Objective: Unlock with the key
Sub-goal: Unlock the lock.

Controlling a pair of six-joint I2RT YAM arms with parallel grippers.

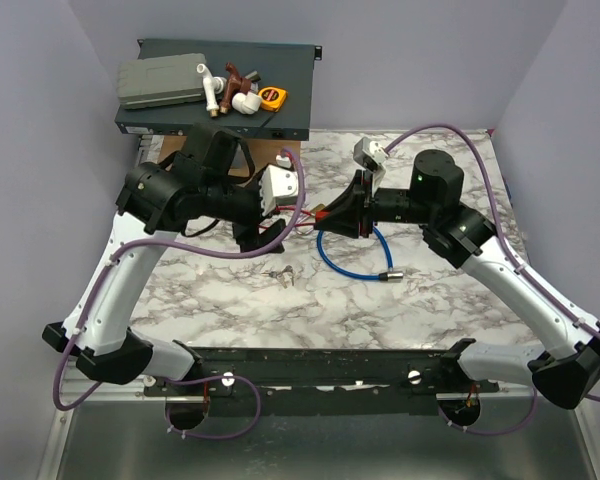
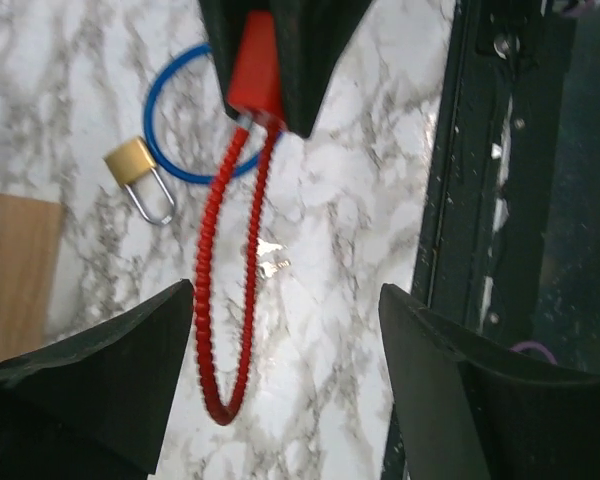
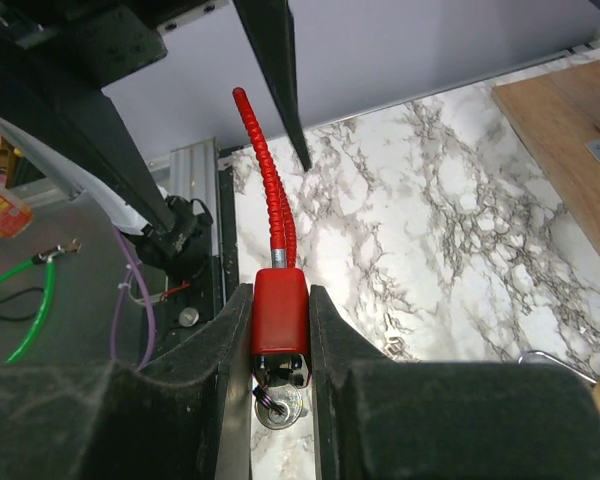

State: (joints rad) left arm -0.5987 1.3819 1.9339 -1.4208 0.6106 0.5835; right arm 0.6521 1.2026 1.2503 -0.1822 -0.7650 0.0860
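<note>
Here, key, lock, inside right end effector

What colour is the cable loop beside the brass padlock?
The cable loop is blue; left wrist view.

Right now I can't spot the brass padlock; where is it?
Left wrist view, upper left: the brass padlock lies on the marble table beside the blue cable loop, near the wooden board.
</note>
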